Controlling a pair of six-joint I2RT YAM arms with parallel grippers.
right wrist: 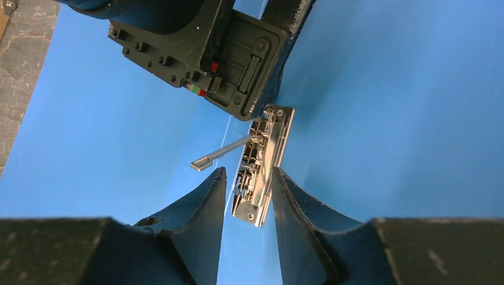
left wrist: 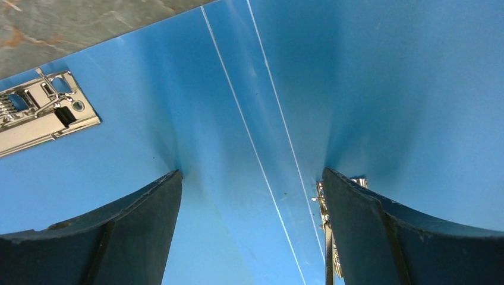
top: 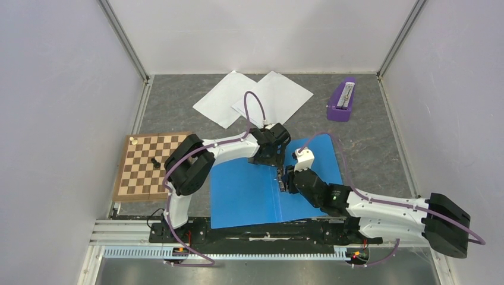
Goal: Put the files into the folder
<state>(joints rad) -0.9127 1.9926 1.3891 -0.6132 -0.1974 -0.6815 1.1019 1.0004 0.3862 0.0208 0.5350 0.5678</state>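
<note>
The blue folder [top: 249,190] lies open and flat on the table in front of the arm bases. Two white files [top: 252,98] lie overlapped on the table behind it, untouched. My left gripper [left wrist: 252,172] hangs wide open just over the folder's spine creases [left wrist: 238,119], with nothing between its fingers. My right gripper [right wrist: 248,170] is narrowly open astride the folder's metal clip [right wrist: 266,151]. The right finger sits against the clip and a slit of blue shows at the left finger. The clip's lever [right wrist: 220,155] sticks out to the left. A second metal clamp [left wrist: 41,113] shows near the folder's edge.
A brown chessboard [top: 148,166] with a black piece [top: 155,161] lies left of the folder. A purple object [top: 343,101] stands at the back right. Both arms cross over the folder's middle, the left wrist [right wrist: 202,53] just beyond the right fingers. Walls enclose the table.
</note>
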